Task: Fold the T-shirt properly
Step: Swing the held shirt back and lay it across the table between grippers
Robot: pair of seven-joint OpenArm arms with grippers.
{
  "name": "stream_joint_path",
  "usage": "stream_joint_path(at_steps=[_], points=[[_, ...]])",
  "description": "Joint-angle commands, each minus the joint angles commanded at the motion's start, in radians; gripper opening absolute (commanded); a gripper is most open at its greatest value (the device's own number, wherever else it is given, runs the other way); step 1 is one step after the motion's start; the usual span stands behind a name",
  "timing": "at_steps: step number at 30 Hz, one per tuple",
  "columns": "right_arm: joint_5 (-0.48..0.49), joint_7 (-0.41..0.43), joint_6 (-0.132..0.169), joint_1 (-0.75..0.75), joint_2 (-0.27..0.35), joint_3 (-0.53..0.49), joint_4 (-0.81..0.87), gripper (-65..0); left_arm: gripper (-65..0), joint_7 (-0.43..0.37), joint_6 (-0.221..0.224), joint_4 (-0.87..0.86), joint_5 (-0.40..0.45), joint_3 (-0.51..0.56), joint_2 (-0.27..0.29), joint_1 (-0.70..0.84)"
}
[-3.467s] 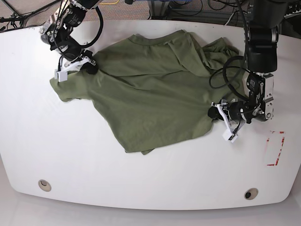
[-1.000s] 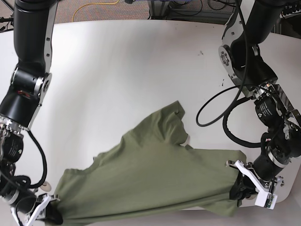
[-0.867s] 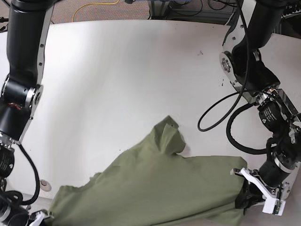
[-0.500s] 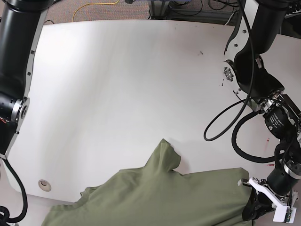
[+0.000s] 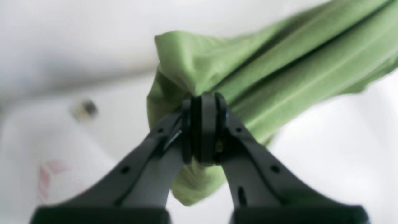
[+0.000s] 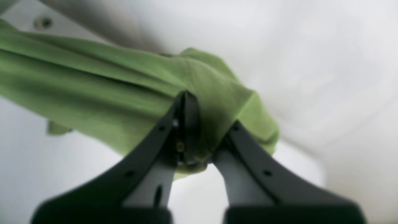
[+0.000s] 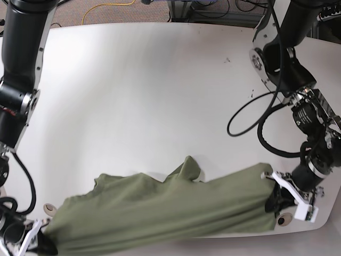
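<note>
Half a second ago the T-shirt (image 7: pixel 160 210) lay lower in the base view, its bottom edge cut off by the frame; now it sits a little higher, and the gripper at the lower right has come up with it, closer to the table's edge. White table (image 7: pixel 133 96) fills most of that view, bare across its upper and middle parts, with the olive-green cloth stretched in a long, wrinkled band along the lower edge from lower left to lower right. A small peak of fabric rises from the band's upper edge near the middle of the frame. At the lower right end the left gripper (image 7: pixel 278 202) is pinched tight on the shirt's corner — in the left wrist view its black jaws meet at the middle of the frame with the green fabric (image 5: pixel 279 68) bunched between them and running off in taut folds to the upper right. At the lower left corner of the base view the right gripper (image 7: pixel 40 241) is only partly in frame; the right wrist view shows the right gripper (image 6: pixel 194 137) clamped on a gathered fold, the shirt (image 6: pixel 93 87) spreading away to the upper left. A small round fitting (image 7: pixel 50 208) in the table sits just beside the cloth's lower left end — another (image 7: pixel 284 218) lies next to the left gripper.
</note>
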Motion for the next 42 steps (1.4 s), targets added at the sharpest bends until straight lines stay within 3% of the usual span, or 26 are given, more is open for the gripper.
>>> stream_joint_path(at_steps=[11, 17, 31, 42], points=[[0.0, 0.005, 0.0, -0.537, -0.127, 0.218, 0.199, -65.0, -65.0, -0.002, -0.005, -0.002, 0.0, 0.0, -0.003, 0.307], [0.0, 0.035, 0.0, -0.747, -0.195, 0.264, 0.25, -65.0, -65.0, -0.002, -0.006, -0.002, 0.0, 0.0, -0.049, 0.439], [-0.005, 0.135, 0.0, -1.051, -0.269, 0.269, 0.29, -65.0, -65.0, -0.002, -0.006, -0.008, 0.005, 0.005, -0.146, 0.574], [-0.008, 0.146, 0.0, -1.112, -0.308, 0.269, 0.29, -65.0, -65.0, -0.002, -0.006, -0.006, 0.005, 0.005, -0.195, 0.583]])
